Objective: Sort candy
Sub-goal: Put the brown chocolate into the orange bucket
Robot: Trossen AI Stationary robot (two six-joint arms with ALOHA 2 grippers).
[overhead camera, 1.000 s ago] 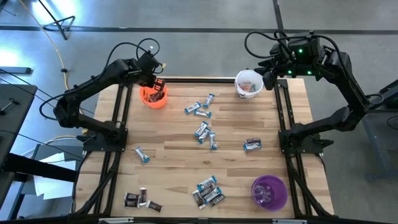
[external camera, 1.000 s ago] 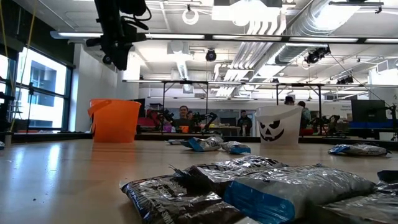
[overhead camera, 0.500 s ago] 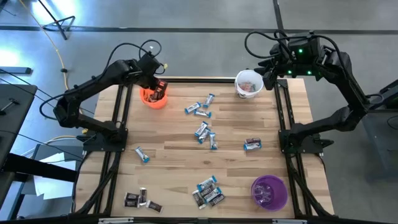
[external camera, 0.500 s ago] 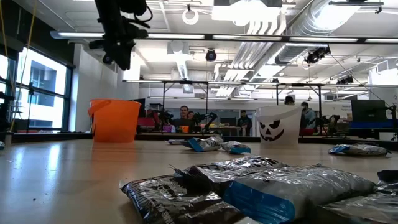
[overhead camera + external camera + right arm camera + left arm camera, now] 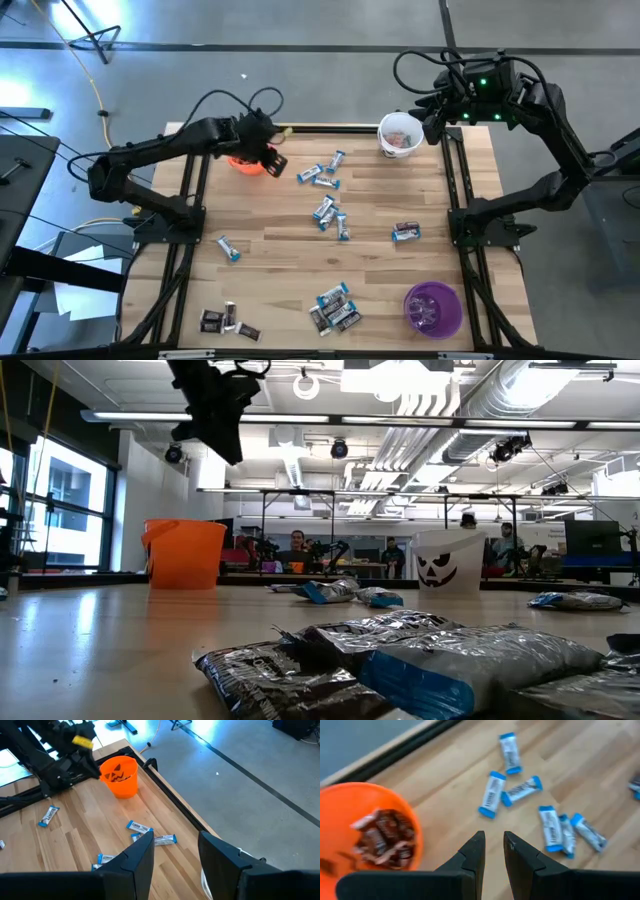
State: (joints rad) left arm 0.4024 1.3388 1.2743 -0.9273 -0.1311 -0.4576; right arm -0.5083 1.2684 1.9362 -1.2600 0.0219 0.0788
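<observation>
Overhead, the left gripper [image 5: 272, 160] hangs just beside the orange cup [image 5: 243, 162] at the far left corner of the bench [image 5: 280, 240], on the side toward the loose candy [image 5: 322, 212]. Candy lies scattered over the bench: blue-and-white pieces near the middle, a blue, white and dark heap [image 5: 335, 310] at the near edge, dark pieces [image 5: 226, 322] at the near left. The right gripper [image 5: 433, 118] waits beside the white cup [image 5: 400, 135] at the far right; a purple cup [image 5: 432, 308] stands near right.

Low view: the left arm [image 5: 215, 405] hangs high, to the right of the orange cup [image 5: 185, 553]. Dark and blue wrappers [image 5: 400, 660] fill the foreground; people sit in the room behind.

Left wrist view: the fingers [image 5: 475, 852] stand a narrow gap apart with nothing between them, above bare wood between the orange cup [image 5: 365, 837], which holds dark candy, and blue-and-white pieces [image 5: 492, 794].

Right wrist view: the fingers [image 5: 142, 852] stand well apart, holding nothing.
</observation>
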